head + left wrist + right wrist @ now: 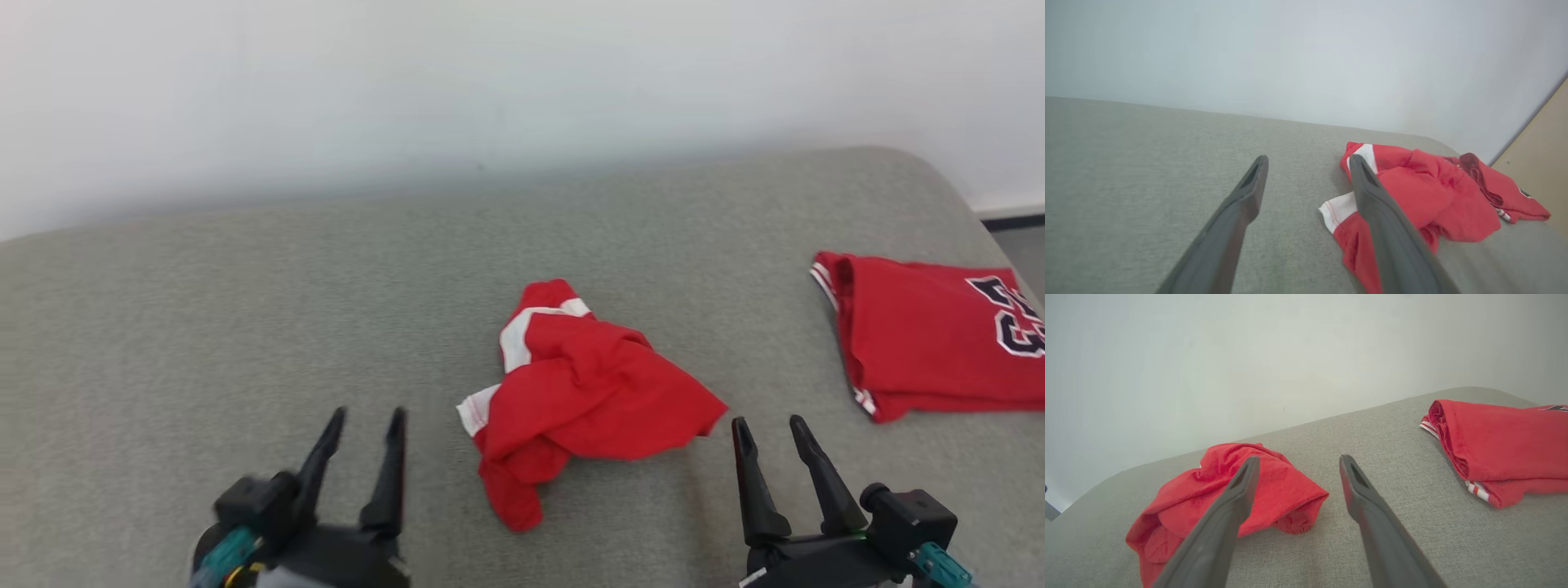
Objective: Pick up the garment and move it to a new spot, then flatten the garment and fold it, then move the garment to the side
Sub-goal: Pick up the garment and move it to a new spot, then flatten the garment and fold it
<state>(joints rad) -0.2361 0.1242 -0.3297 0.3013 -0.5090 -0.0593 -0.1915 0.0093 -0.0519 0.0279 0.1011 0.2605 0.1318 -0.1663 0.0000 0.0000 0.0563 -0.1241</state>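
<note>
A crumpled red garment (584, 392) with white trim lies in a heap on the grey cushioned surface (245, 327), near the middle. My left gripper (365, 420) stands open to its left, low in the head view, with nothing between its fingers. My right gripper (767, 429) is open just right of the heap's near corner, also empty. In the left wrist view the garment (1433, 196) lies to the right of my left gripper (1308, 161). The right wrist view has the garment (1286, 490) behind and left of my right gripper (1298, 461).
A second red garment (931, 335), folded flat with a dark number printed on it, lies at the right edge of the surface and appears again as the folded garment (1502, 445). A pale wall (490, 82) rises behind the surface. The surface's rounded corner is at the far right.
</note>
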